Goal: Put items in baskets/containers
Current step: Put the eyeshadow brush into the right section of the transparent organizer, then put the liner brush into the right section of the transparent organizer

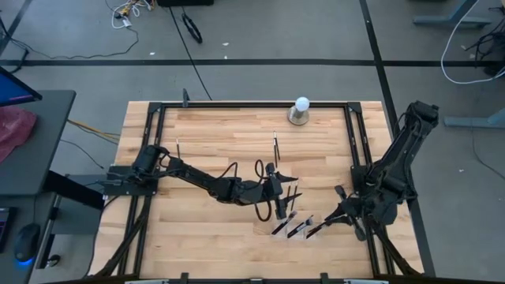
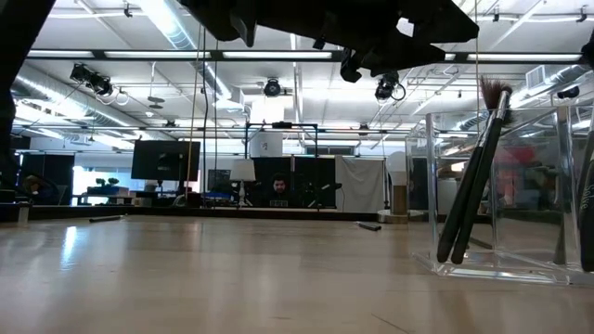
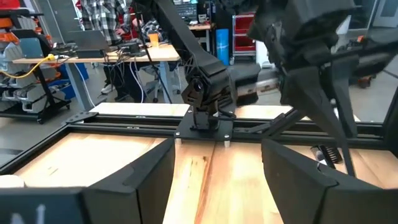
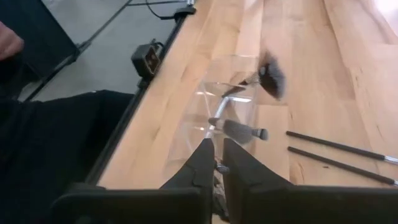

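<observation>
- Pale wood planks make up the surface (image 1: 213, 134), framed by dark rails, with grey floor and loose cables around it and a lit workshop hall beyond.
- Left end effector (image 1: 278, 189) hovers near the middle of the surface, its two fingers (image 3: 134, 186) spread wide apart with nothing between them.
- Just past its tip, toward the near edge, stands the clear tray (image 1: 293, 223); the low view shows its see-through walls (image 2: 520, 186) with dark-handled brushes (image 2: 473, 186) leaning inside, bristles up.
- Two thin brushes lie on the wood well below the left end effector, others slanting over the tray.
- Right end effector (image 1: 327, 223) sits at the tray's other side, fingers (image 4: 202, 165) pressed nearly together; whether they pinch anything cannot be told.
- Ahead of the right fingers, the tray (image 4: 224, 99) holds a fluffy dark brush head (image 4: 270, 74) and a silvery-ferruled brush (image 4: 239, 129).
- Beside the tray, the two thin dark brushes (image 4: 339, 152) lie flat and parallel on the wood.
- Farther from the left end effector, toward the far rail, two thin brushes lie together on the planks, and another (image 1: 178, 147) lies near the left arm's base.
- White ball on a grey round base (image 1: 300, 111) stands at the far edge, well apart from both end effectors.
</observation>
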Tool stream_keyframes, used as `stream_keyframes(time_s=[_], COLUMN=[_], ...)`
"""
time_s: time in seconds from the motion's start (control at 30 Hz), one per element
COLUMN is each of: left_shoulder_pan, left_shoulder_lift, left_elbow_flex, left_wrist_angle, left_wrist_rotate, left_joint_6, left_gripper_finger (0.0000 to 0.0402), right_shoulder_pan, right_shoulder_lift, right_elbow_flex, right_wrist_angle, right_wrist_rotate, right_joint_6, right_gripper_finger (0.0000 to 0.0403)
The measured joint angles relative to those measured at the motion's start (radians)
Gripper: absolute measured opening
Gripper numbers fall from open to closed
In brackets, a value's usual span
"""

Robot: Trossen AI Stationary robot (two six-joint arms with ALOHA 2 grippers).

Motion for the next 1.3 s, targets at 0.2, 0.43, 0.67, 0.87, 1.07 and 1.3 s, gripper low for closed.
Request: stream_keyframes(time_s=[0.2, 0.43, 0.67, 0.87, 1.07, 1.3], left_shoulder_pan=[0.006, 0.005, 0.005, 0.005, 0.005, 0.008], left_shoulder_lift=[0.000, 0.000, 0.000, 0.000, 0.000, -0.012], left_elbow_flex=[0.000, 0.000, 0.000, 0.000, 0.000, 0.000], left_wrist_angle=[-0.001, -0.001, -0.005, -0.005, -0.010, -0.239], left_wrist_rotate=[0.000, 0.001, 0.000, 0.000, 0.001, -0.208], left_joint_6=[-0.024, -0.024, -0.024, -0.025, -0.025, -0.215], left_gripper_finger=[0.0238, 0.0238, 0.0238, 0.0238, 0.0238, 0.0238], right_shoulder_pan=[-0.042, -0.066, -0.068, -0.068, -0.067, -0.067], right_shoulder_lift=[0.029, 0.029, 0.029, 0.000, -0.085, -0.165], right_elbow_flex=[-0.051, -0.124, -0.158, -0.151, -0.083, 0.040], right_wrist_angle=[0.128, 0.296, 0.344, 0.348, 0.273, 0.013], right_wrist_rotate=[-0.053, -0.081, -0.081, -0.081, -0.087, -0.056], right_joint_6=[-0.046, -0.111, -0.095, -0.148, -0.236, -0.236], right_gripper_finger=[0.0016, 0.0041, 0.0111, 0.0163, 0.0174, 0.0161])
